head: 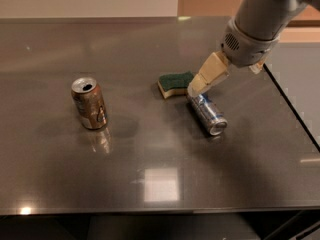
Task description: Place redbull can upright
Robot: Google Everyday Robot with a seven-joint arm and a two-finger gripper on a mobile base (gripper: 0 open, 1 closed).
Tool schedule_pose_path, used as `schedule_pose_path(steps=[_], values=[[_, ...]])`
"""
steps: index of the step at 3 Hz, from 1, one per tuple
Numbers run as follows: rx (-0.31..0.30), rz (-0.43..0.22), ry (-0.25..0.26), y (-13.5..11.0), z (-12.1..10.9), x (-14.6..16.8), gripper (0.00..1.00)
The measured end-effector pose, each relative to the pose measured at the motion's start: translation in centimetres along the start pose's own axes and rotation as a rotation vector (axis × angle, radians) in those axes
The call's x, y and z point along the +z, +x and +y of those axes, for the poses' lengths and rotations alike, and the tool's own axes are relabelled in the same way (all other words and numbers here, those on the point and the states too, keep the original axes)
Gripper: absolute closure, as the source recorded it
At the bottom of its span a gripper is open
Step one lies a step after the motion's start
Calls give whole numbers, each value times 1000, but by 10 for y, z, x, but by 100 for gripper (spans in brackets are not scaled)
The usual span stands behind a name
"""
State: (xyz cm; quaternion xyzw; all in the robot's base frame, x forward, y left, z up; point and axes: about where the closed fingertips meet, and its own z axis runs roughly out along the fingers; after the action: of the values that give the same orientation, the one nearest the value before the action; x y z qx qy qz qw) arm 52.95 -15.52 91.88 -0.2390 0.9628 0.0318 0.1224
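We note redbull can (208, 114) lying sideways near the table's (150, 194) right edge, not yet upright; gripper (195, 90) at its far end, open, not gripping it.

One redbull can (208, 113), one gold can (90, 104), one sponge (173, 84), one end effector (196, 88) beside sponge.

I see a worktop (165, 184) of dark metal, smooth and glossy enough to mirror the lights. The redbull can (209, 114) is shiny silver metal with blue patches. The other can (90, 104) is duller brownish-gold metal with a bright top. The sponge (175, 83) has a rough green face over yellow foam. My gripper (196, 89), at the redbull can's far end beside the sponge, looks like matt beige plastic.
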Motion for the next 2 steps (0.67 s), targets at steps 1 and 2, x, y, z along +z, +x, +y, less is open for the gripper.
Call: schedule_pose_path(steps=[1,2], values=[[93,-9,-1,2,-1,8,0],[162,1,6,4,-6,19,0]])
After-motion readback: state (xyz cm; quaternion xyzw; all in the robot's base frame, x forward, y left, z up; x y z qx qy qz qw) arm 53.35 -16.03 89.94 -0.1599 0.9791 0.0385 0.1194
